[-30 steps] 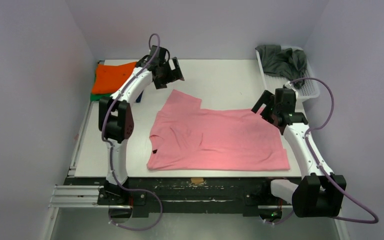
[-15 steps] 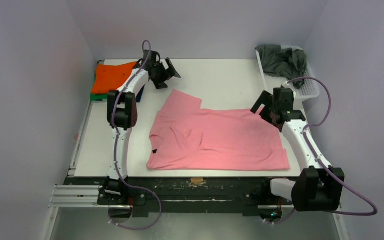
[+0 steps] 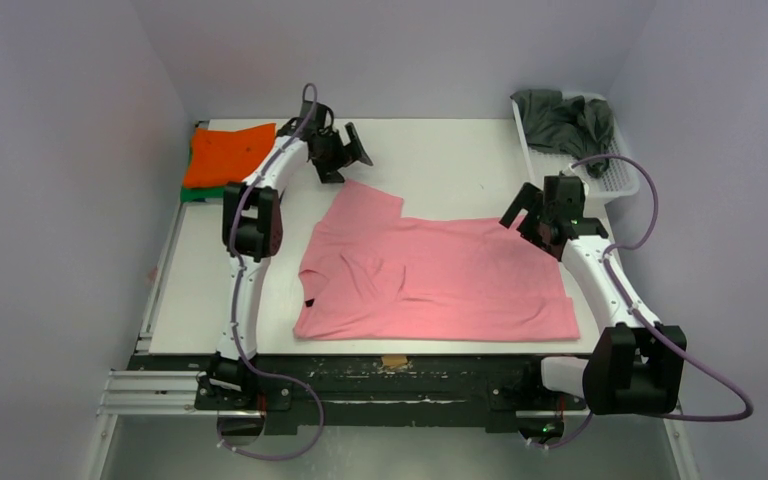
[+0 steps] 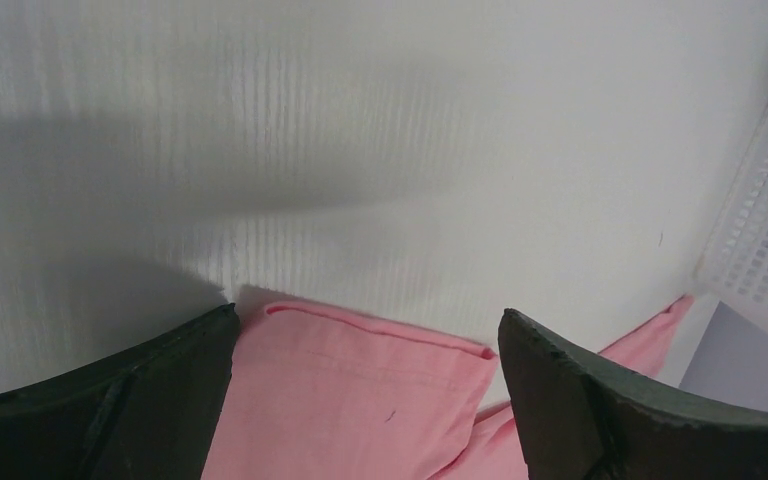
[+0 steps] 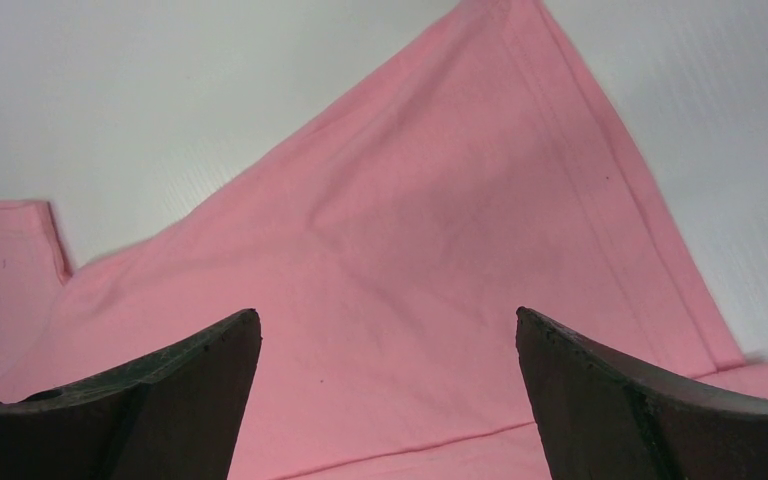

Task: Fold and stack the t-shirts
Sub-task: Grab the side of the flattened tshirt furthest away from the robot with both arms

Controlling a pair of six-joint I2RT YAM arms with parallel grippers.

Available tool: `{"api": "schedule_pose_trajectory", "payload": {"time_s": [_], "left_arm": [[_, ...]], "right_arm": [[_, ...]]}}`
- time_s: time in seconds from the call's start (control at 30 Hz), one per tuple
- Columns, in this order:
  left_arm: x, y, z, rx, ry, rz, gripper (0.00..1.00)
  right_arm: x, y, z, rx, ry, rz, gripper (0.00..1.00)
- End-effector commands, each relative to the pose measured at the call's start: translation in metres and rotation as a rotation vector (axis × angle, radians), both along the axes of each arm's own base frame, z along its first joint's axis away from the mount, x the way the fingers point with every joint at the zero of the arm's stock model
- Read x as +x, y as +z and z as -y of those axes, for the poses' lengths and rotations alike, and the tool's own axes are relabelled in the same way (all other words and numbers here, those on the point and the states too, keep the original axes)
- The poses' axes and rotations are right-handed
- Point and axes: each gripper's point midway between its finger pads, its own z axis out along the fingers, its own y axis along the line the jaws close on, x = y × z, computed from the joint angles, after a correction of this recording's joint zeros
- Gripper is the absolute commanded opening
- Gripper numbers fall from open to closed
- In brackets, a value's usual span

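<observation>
Pink shirt (image 3: 430,275) flat — both jaws spread above its far edges.

No lettering, label, brand mark, number or sign can be read in any of the three views, whether on the salmon pink t-shirt (image 3: 440,280), the white basket (image 3: 615,180) or the table (image 3: 450,160)

Bright, even light (soft shadows), mostly sharp.
</observation>
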Motion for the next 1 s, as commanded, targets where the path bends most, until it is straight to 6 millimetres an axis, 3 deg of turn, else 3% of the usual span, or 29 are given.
{"api": "schedule_pose_trajectory", "payload": {"time_s": [0.0,0.13,0.3,0.4,0.57,0.67,0.77,0.97], "left_arm": [[-0.045,-0.014,0.004,0.109,-0.090,-0.120,1.00],[-0.055,-0.015,-0.005,0.222,-0.102,-0.133,0.92],[-0.061,-0.019,-0.022,0.342,-0.052,-0.171,0.59],[-0.060,-0.020,-0.024,0.367,-0.043,-0.164,0.46],[-0.050,-0.020,-0.023,0.371,-0.036,-0.135,0.30],[-0.045,-0.019,-0.018,0.371,-0.052,-0.114,0.27],[-0.046,-0.020,-0.017,0.386,-0.064,-0.108,0.02],[-0.043,-0.003,-0.016,0.403,-0.087,-0.049,0.00]], "right_arm": [[0.009,0.017,-0.001,0.010,0.004,0.057,0.97],[0.007,0.014,-0.004,0.017,0.017,0.048,0.97],[0.003,0.009,-0.003,0.013,0.022,0.035,0.97],[0.001,0.007,-0.003,0.008,0.024,0.028,0.97],[-0.002,0.004,-0.001,-0.005,0.023,0.016,0.97],[-0.004,0.001,0.002,-0.018,0.016,-0.002,0.96],[-0.006,0.000,0.006,-0.038,0.005,-0.014,0.96],[-0.003,-0.003,0.018,-0.101,-0.015,-0.034,0.96]]}}
